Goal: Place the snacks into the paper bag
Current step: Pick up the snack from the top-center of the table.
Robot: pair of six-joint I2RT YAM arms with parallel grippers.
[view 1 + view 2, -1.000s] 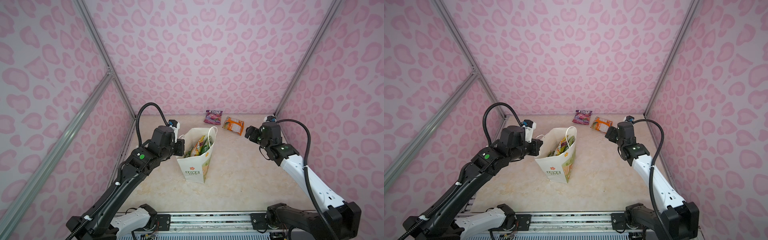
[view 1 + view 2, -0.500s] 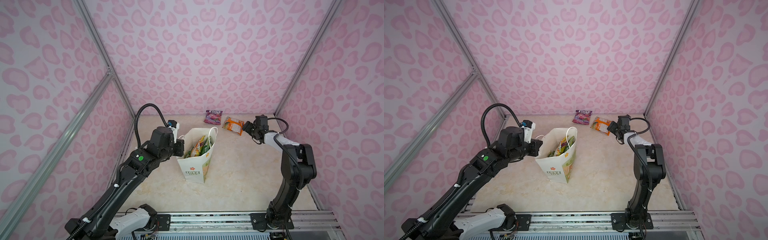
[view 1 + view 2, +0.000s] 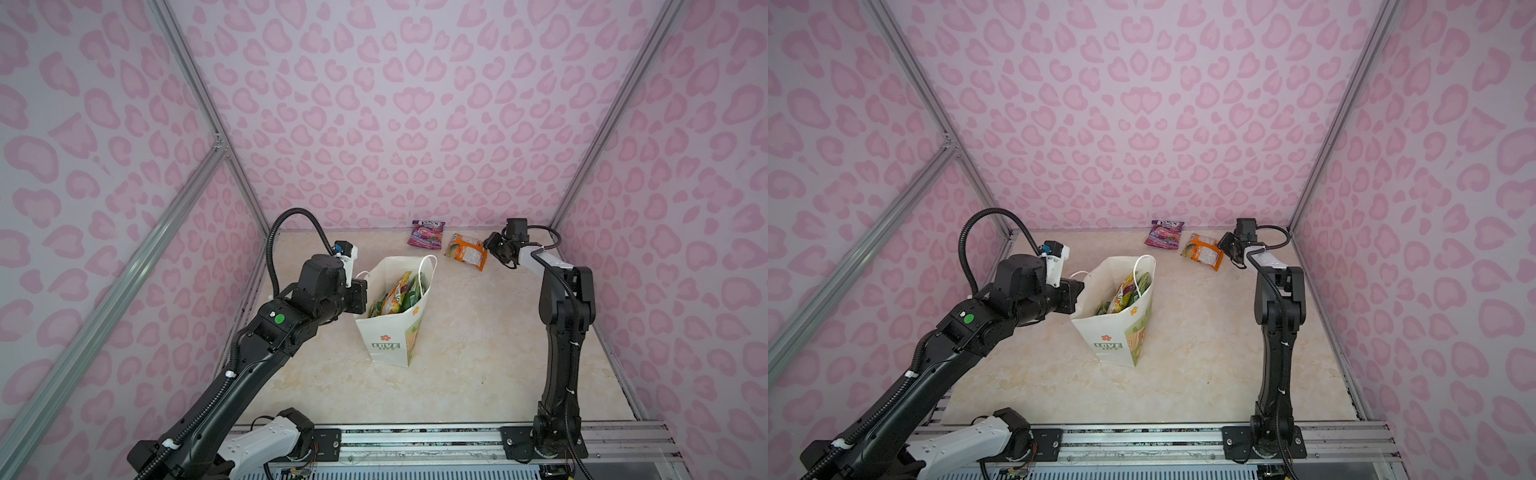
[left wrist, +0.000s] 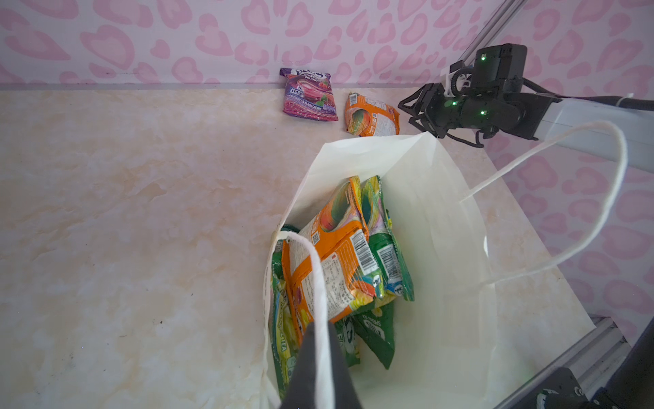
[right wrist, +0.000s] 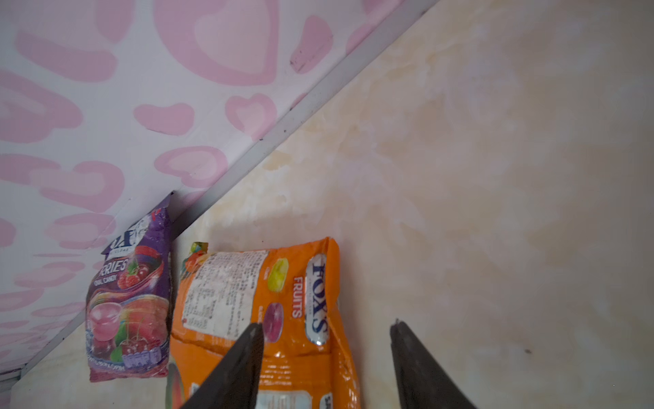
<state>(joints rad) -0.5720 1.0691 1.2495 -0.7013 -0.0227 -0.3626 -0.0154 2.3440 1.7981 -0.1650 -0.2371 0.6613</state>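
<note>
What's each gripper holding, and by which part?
The left gripper is shut on the near cord handle of the paper bag. The right gripper is open, holding nothing, astride an edge of the orange packet.

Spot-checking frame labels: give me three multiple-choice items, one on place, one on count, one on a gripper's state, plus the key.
1. The purple packet lies:
A) at the foot of the back wall, beside the orange packet
B) at the front rail
C) under the right arm's base

2. Packets lying outside the paper bag:
A) none
B) four
C) two

3. The right gripper has its jaws:
A) shut on nothing
B) apart, astride the orange packet's edge
C) shut on the purple packet

Key:
1 A: both top views show it at the wall, next to the orange one.
2 C: only the purple and orange packets lie on the table; the others sit inside the bag.
3 B: the right wrist view shows a clear gap, one jaw over the packet and one over bare table.
</note>
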